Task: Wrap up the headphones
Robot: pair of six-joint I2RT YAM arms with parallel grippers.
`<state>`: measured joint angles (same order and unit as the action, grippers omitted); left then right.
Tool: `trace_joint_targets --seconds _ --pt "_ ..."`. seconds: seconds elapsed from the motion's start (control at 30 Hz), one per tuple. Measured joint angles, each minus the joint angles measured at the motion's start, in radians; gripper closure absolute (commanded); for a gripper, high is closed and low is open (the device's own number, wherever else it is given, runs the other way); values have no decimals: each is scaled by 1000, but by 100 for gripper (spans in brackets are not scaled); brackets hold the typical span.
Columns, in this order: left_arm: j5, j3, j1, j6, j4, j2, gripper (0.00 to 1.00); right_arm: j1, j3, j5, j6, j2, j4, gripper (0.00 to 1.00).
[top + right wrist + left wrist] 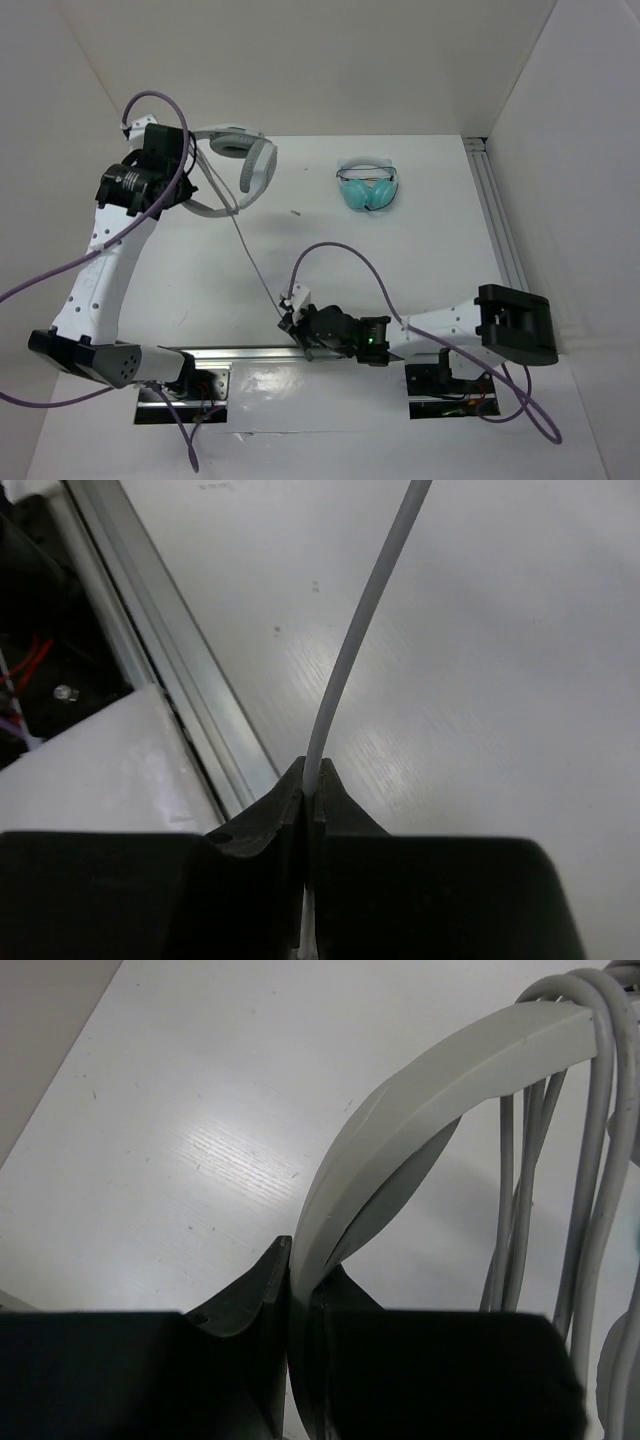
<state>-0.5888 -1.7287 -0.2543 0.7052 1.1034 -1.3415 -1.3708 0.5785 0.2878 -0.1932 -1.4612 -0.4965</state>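
My left tool (290,1290) is clamped on the headband (440,1065) of the headphones (243,160), at the far left of the tabletop (420,270). My right tool (310,795) pinches the cable (350,650) near the front edge. I judge the band light and stiff, a sound grip point. The cable looks thin, limp and probably slippery, so I grip it firmly and pull gently.

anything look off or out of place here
Nothing stands out. The right gripper pinches the cable, which runs straight to the headphones. The left gripper pinches their headband, with cable loops over it. The teal headphones lie apart. No damage or spill shows.
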Motion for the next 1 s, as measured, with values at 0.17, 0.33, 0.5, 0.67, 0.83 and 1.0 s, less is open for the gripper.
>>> trace_joint_targets --seconds 0.17,0.33,0.5,0.67,0.83,1.0 --pt "15 115 69 -32 -61 -12 100 -94 38 134 20 139 119 100" --pt "-35 187 58 -54 -89 -27 100 -172 109 261 51 223 256 100" --pt "-144 237 -55 -59 -95 -32 100 -235 212 370 97 283 383 100" --pt "-238 279 -184 -42 -64 -74 100 -241 325 457 149 327 484 100" --pt "-285 332 -343 -21 -14 -116 100 -241 392 601 256 357 528 100" --pt "-274 368 -512 -71 -12 -89 100 -217 404 693 402 381 518 100"
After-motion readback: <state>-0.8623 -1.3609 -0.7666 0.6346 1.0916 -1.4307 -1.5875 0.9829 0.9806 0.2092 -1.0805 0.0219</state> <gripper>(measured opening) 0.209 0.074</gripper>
